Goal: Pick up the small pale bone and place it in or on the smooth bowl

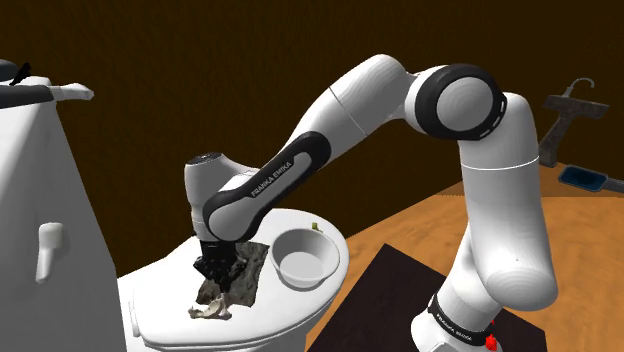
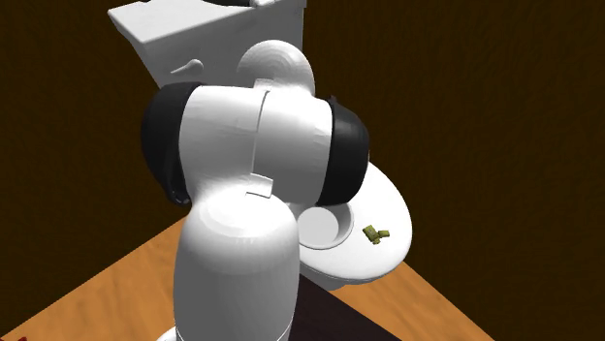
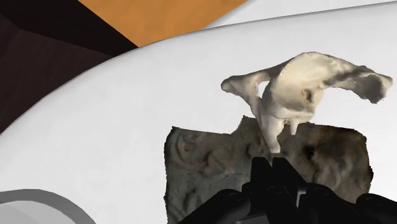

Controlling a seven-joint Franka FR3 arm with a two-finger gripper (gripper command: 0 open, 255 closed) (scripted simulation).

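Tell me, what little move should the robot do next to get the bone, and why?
Probably open the fingers. They look closed together just short of the pale bone, which lies on the white toilet lid at the edge of a rough dark slab, so they can't go around it yet.

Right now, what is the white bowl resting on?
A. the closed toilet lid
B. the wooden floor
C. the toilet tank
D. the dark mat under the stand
A: the white bowl sits on the closed toilet lid, the same surface that carries the pale bone.
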